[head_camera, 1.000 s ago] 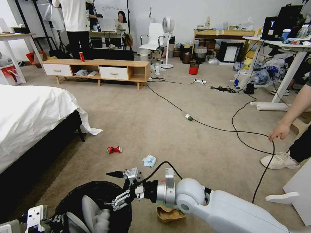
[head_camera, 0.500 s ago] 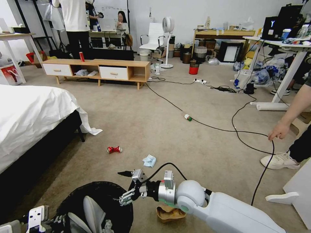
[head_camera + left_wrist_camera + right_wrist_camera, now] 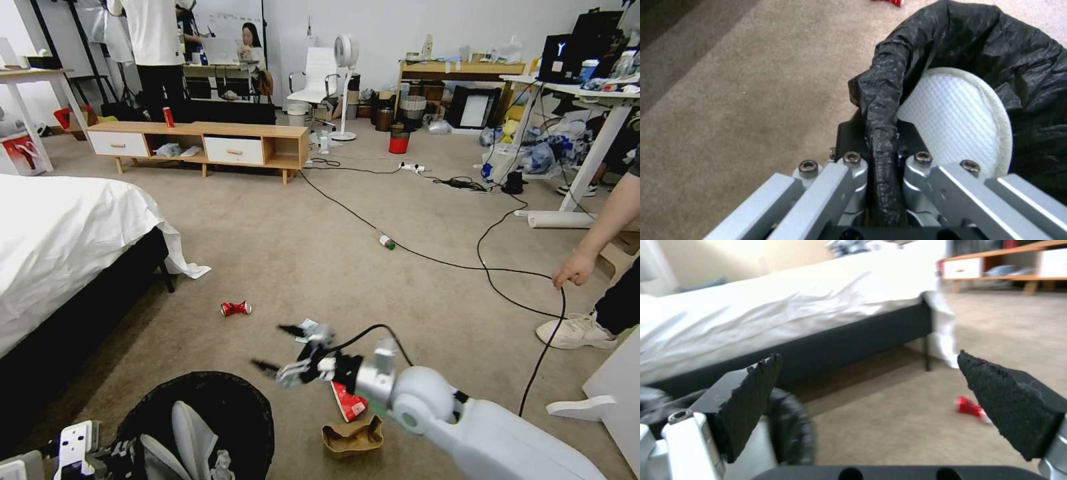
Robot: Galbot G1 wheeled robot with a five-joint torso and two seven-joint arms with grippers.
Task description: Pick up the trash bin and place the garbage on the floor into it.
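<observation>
Fingers of the left gripper clamp the trash bin rim (base cropped); right gripper gapes wide.

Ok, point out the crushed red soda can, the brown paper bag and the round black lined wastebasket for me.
crushed red soda can [image 3: 235,308], head view, middle of its dented body.
brown paper bag [image 3: 352,437], head view, its crumpled top side.
round black lined wastebasket [image 3: 230,399], head view, far rim of the liner.

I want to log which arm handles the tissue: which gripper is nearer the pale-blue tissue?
Right. The right gripper hovers open beside the pale-blue tissue; the left gripper is farther from it, clamped on the trash bin rim.
</observation>
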